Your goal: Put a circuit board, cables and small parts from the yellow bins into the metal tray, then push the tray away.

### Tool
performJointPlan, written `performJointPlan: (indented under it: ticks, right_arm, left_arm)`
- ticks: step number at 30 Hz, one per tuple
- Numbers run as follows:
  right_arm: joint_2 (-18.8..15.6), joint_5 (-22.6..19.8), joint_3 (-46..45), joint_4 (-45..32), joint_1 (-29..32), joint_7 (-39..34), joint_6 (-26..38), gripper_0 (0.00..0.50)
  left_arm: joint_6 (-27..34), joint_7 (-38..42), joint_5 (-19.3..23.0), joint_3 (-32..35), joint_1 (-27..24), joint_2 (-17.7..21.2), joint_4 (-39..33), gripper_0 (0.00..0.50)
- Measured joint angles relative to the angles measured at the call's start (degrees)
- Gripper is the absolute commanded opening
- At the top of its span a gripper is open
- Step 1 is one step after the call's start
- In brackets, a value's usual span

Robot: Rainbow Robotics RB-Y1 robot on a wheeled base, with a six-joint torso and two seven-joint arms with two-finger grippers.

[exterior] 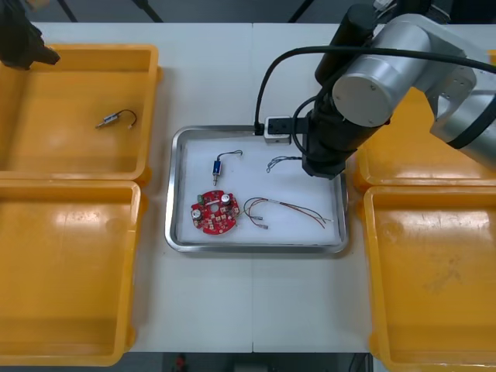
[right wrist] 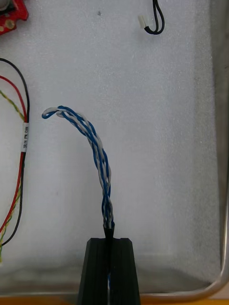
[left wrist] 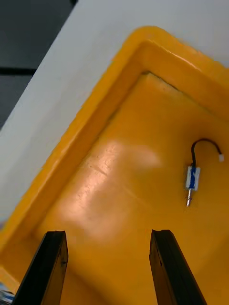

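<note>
In tray [exterior: 256, 248]: one board [exterior: 215, 211], one part [exterior: 218, 167], one cable; right tool [right wrist: 109, 236] pinching another cable [right wrist: 98, 157].

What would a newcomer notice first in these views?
The right tool is shut on the twisted blue and white cable over the metal tray, which already holds a red circuit board. The left tool hangs open over a yellow bin holding one small metal part.
</note>
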Motion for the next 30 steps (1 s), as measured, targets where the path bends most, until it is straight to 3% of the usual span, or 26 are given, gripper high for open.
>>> performJointPlan:
  ticks: [2,4,12,14,16,19,20,21,23,30]
  right_arm:
    - [1.4,0.8,1.7,2.5,-0.9,0.0,-1.5,0.0]
    - [2.8,1.7,3.4,4.8,-1.8,0.0,-2.8,0.0]
    - [7.8,3.2,5.1,11.1,-2.8,0.0,-4.7,0.0]
    - [8.2,3.2,5.1,11.1,-2.8,0.0,-4.9,0.019]
    - [8.4,3.2,5.2,11.1,-2.8,0.0,-5.2,0.078]
    - [8.5,3.1,5.2,11.1,-2.8,0.0,-5.6,0.302]
    - [8.5,3.0,5.2,11.1,-2.8,0.0,-5.9,0.338]
    - [8.5,2.8,5.2,11.1,-2.8,0.0,-6.3,0.421]
    - [8.5,2.4,5.2,11.1,-2.8,0.0,-6.5,0.5]
    - [8.5,1.3,5.2,11.1,-2.9,0.0,-6.4,0.5]
  left_arm:
    - [-0.2,-11.0,0.4,-0.9,0.0,0.0,0.0,0.5]
    - [-0.2,-16.1,0.9,-2.2,0.0,0.0,0.0,0.5]
    - [-1.5,-12.3,1.5,-8.4,0.0,0.0,0.0,0.5]
    - [-2.6,-12.3,1.3,-10.3,0.0,-0.1,0.0,0.5]
    - [-3.2,-12.3,0.3,-12.1,0.0,-0.3,0.0,0.5]
    - [-3.2,-12.3,-1.9,-13.4,0.0,-1.1,0.0,0.5]
    - [-3.4,-12.2,-2.6,-13.7,0.0,-1.5,0.0,0.5]
    - [-3.7,-11.9,-3.6,-14.2,0.0,-2.0,0.0,0.5]
    - [-4.6,-9.8,-5.4,-15.2,0.0,-2.8,0.0,0.5]
    - [-6.1,12.0,-12.8,-21.2,-0.6,-5.6,0.1,0.5]
